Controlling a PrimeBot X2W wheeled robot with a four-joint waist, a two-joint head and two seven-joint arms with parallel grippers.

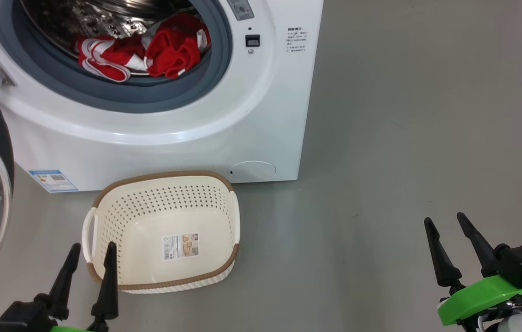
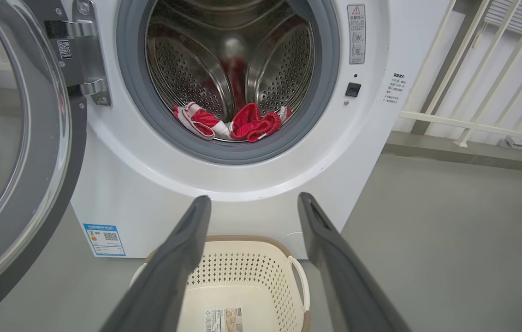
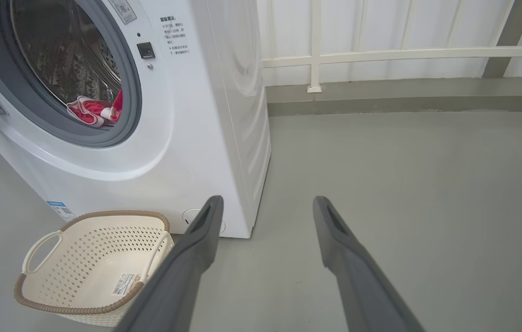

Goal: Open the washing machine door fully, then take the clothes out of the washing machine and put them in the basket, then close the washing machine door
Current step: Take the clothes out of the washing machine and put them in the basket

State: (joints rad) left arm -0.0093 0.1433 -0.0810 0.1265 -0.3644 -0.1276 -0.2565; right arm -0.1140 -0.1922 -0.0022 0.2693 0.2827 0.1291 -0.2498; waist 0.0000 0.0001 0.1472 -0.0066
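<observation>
Where wrist views reach the railing (image 3: pixel 381 54), head view stops short.

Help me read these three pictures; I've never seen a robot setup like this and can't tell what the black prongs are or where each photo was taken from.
The prongs are the robot's two grippers. One picture looks down from its head: left gripper and right gripper, both open and holding nothing. The other two come from cameras on each wrist, looking along that gripper's fingers. Ahead stands a washing machine with its door swung open. Red and white clothes lie in the drum. An empty cream basket sits on the grey floor before it.
</observation>
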